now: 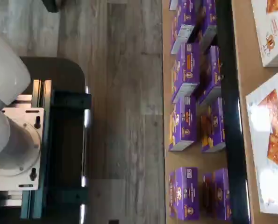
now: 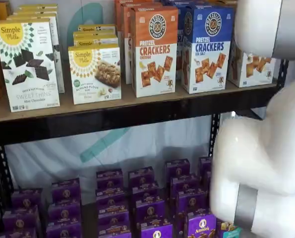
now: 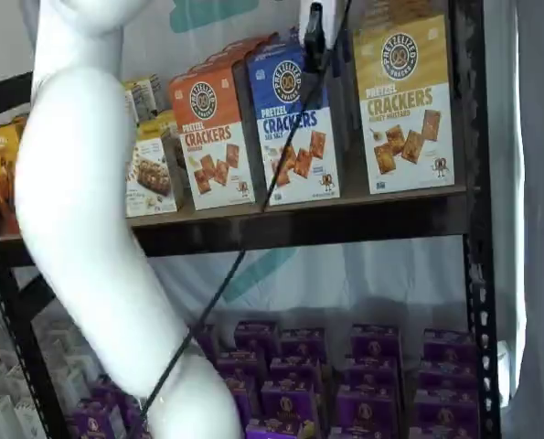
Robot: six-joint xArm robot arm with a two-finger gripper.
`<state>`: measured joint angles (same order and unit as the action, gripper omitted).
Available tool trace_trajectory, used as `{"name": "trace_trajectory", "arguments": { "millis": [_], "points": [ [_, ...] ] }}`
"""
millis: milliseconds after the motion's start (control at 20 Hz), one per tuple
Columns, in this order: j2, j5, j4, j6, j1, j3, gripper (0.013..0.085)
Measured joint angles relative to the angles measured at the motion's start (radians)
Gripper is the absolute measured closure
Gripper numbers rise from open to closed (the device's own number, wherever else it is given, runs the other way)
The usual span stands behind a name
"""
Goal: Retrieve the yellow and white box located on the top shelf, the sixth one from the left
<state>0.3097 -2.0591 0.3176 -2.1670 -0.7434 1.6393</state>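
close under the wrist camera we see the dark mount [image 1: 59,140] with teal brackets and a white round plate [image 1: 12,149]; past it lie grey floorboards, then purple boxes [image 1: 185,121] in rows on a tan board, and a black rail [image 1: 230,116] with cracker cartons beyond it.

in a shelf view our white arm [image 2: 261,163] bulks large on the right, folded at the elbow, hiding most of the yellow and white box [image 2: 251,69]; only its white lower part with brown crackers peeks out, right of the blue carton [image 2: 206,47] and the orange carton [image 2: 154,49]. white simple mills boxes [image 2: 28,64] stand further left on the top shelf [image 2: 112,119].

in a shelf view the arm [image 3: 89,229] curves down the left side, a black cable [image 3: 253,219] slanting across the cartons. the gripper [image 3: 314,35] hangs at the upper edge, just in front of the blue carton's right side; we see it as one dark shape, so we go by the jaws standing fully apart, holding nothing. the yellow and white box [image 3: 404,101] stands upright at the far right of the top shelf [image 3: 299,224], beside the upright [image 3: 473,229], clear of the fingers.
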Motion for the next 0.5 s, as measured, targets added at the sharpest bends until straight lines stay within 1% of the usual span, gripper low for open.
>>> {"name": "trace_trajectory", "arguments": {
  "millis": [50,100,150,200,250,500],
  "points": [
    [-0.004,-0.008,-0.036,0.003,0.021,0.007,0.0130],
    [-0.002,-0.021,-0.120,0.017,0.082,0.007,0.0130],
    [0.008,-0.021,-0.162,0.030,0.116,-0.004,0.0130],
    [0.019,-0.016,-0.176,0.041,0.131,-0.019,0.0130],
    [0.026,-0.009,-0.177,0.047,0.137,-0.030,0.0130],
    [0.059,0.037,-0.174,0.066,0.155,-0.075,0.0130]
  ]
}}
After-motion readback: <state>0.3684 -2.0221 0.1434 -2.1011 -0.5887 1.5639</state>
